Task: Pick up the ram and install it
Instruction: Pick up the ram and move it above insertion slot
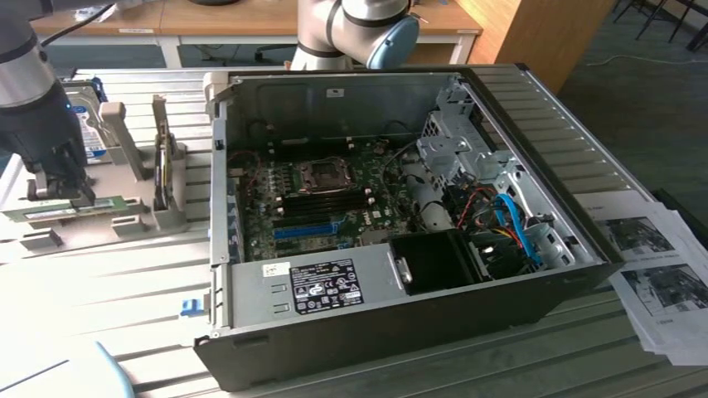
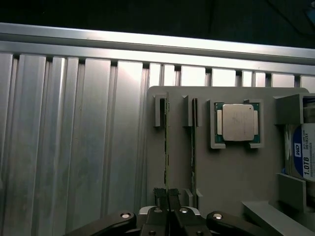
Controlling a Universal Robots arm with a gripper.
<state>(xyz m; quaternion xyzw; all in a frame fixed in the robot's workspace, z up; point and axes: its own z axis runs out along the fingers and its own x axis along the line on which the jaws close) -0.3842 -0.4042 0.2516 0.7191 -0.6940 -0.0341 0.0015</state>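
Gripper (image 2: 166,192): is pinching the ram (image 2: 166,142) by its top edge, fingers pressed against both faces.
Ram: is standing on edge in the gray holder's (image 2: 231,172) outermost slot.

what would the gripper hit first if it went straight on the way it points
The ram: its edge sits between the fingertips of the gripper, so going on would likely just press it down into the grey holder.
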